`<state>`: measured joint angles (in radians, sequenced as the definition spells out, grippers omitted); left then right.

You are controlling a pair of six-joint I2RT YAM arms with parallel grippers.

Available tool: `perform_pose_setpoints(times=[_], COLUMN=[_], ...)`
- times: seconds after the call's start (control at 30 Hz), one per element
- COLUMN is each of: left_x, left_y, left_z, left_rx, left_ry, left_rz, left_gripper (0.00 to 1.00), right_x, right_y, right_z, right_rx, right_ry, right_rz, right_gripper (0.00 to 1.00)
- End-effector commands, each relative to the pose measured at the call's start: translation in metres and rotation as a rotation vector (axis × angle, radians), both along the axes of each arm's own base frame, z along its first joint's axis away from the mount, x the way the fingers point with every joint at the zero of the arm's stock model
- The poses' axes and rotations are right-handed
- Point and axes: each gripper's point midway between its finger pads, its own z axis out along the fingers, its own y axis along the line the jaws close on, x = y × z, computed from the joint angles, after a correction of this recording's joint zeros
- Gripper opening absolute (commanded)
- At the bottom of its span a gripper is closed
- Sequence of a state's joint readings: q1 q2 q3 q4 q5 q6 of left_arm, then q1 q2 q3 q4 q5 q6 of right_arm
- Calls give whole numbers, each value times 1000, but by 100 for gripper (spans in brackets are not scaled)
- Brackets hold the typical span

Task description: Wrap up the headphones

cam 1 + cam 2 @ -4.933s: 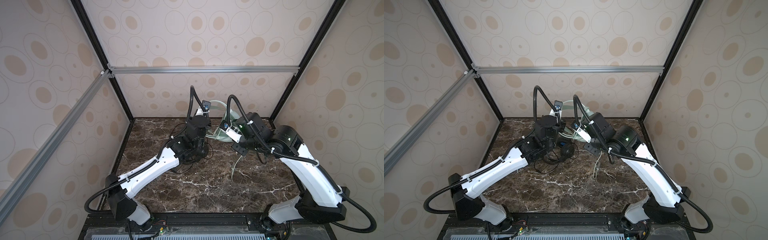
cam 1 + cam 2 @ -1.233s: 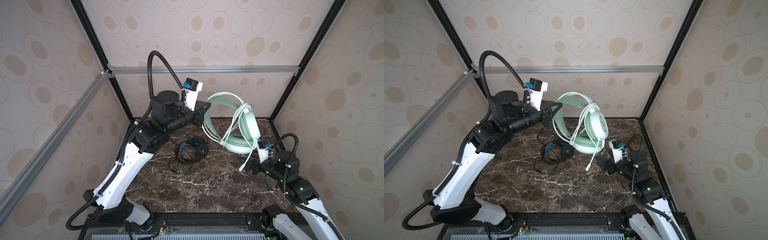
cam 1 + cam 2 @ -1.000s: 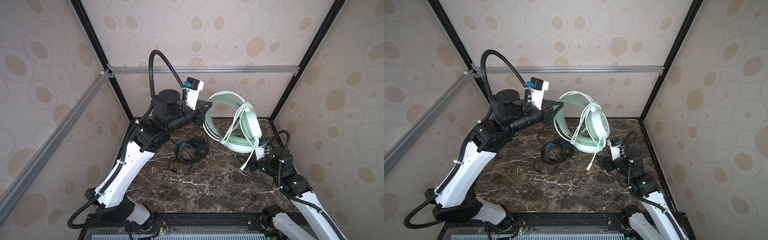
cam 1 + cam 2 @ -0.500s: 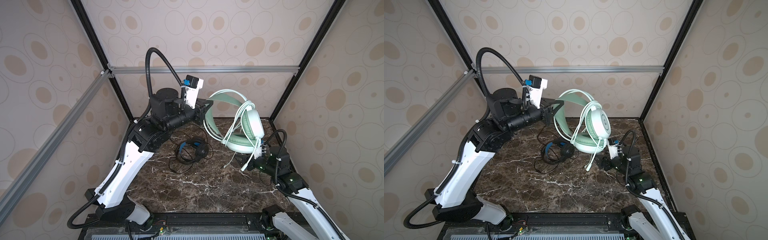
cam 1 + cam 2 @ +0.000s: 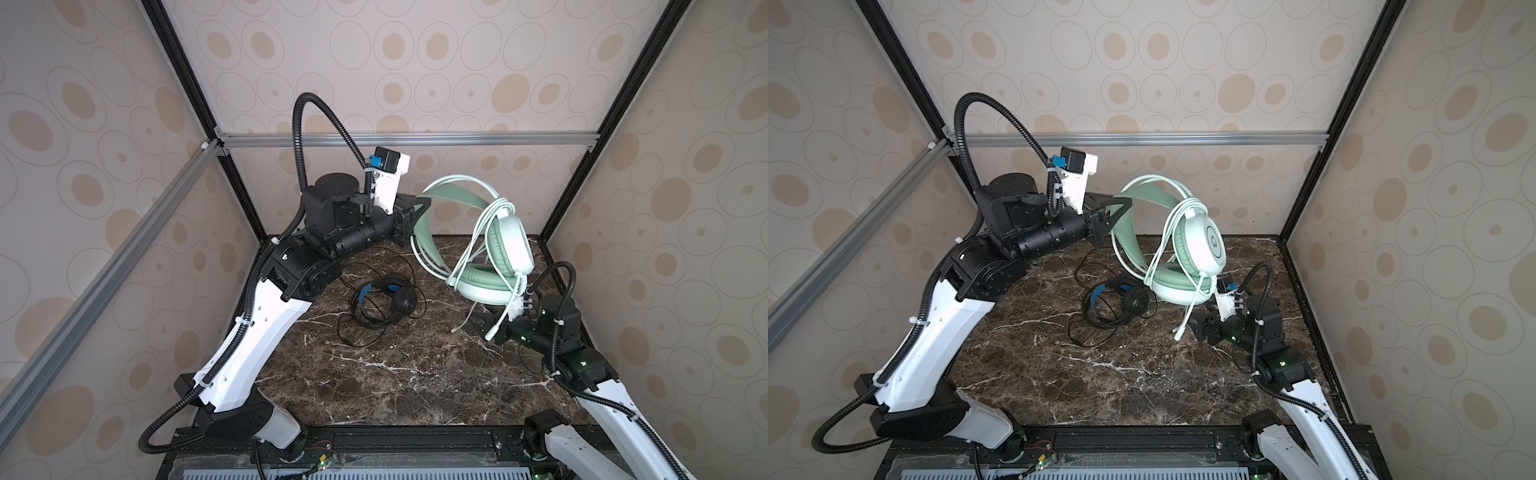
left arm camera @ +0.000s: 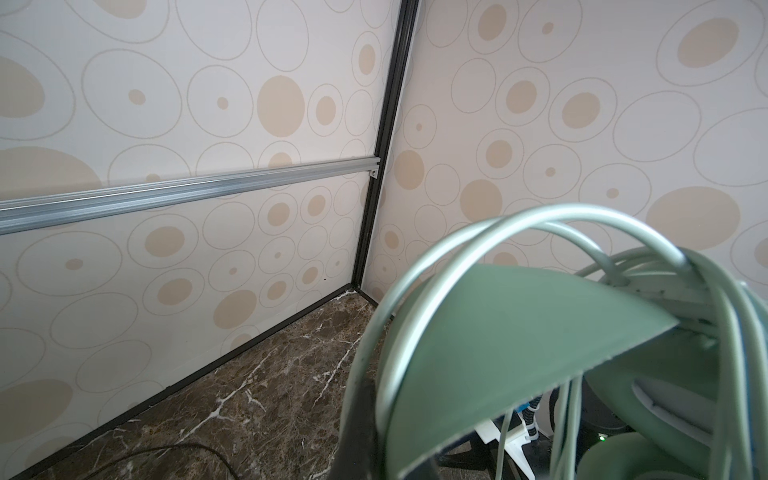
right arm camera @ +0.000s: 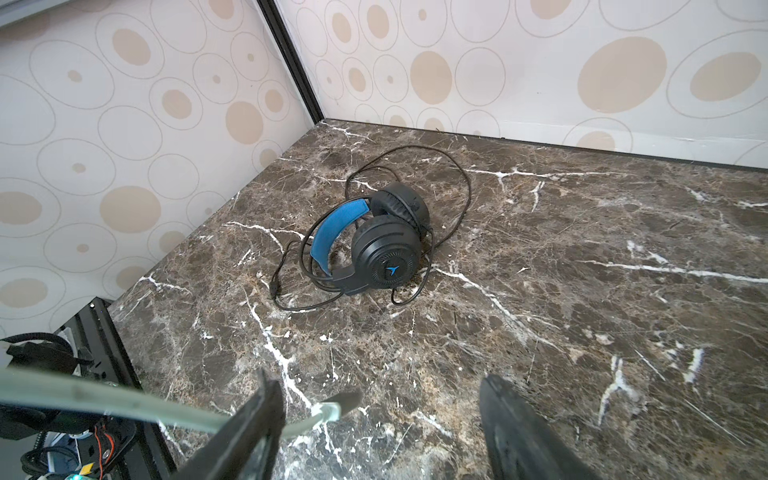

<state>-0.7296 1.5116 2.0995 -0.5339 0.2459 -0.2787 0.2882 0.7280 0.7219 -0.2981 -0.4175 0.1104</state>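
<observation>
The mint-green headset (image 5: 511,245) hangs clear of the tabletop (image 5: 374,374), over its 1 to 2 o'clock sector in both top views, with twelve at the back wall. Its pale cord (image 5: 1187,316) is looped over the headband and one ear cup. The free end drops to the plug (image 7: 328,411) at about 3 o'clock.

The left gripper (image 5: 417,212), at about 12 o'clock, has its jaws closed on the green headband and carries the headset's weight.

The right gripper (image 7: 380,386) sits low at 3 o'clock with its jaws wide apart, gripping nothing. The plug lies between them, close to one jaw. Contact cannot be confirmed.

The black headset (image 7: 374,245) lies on the tabletop just toward 11 o'clock of centre. Its thin black cord lies loose around it, and neither gripper touches it.
</observation>
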Motion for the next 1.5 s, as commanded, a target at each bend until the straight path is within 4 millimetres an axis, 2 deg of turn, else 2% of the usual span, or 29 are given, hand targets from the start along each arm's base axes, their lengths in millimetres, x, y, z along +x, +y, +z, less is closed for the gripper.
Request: perform_pose_setpoints(times=[0.0, 0.23, 0.6, 0.9, 1.47], left_x=[-17, -20, -21, -23, -24], left_y=[15, 16, 17, 18, 19], left_z=[59, 62, 64, 67, 69], left_rx=[-162, -165, -170, -182, -197], left_ry=[-93, -96, -97, -99, -91], left_rz=[-16, -22, -22, -27, -31], left_gripper=[0, 0, 0, 0, 0], right_x=[-6, -11, -6, -11, 4], right_y=[-2, -1, 4, 9, 16], right_z=[-5, -12, -14, -23, -23], right_rx=[-21, -19, -22, -15, 1], right_ry=[-1, 5, 7, 25, 17], right_rz=[6, 27, 48, 89, 105], right_gripper=[76, 75, 73, 72, 71])
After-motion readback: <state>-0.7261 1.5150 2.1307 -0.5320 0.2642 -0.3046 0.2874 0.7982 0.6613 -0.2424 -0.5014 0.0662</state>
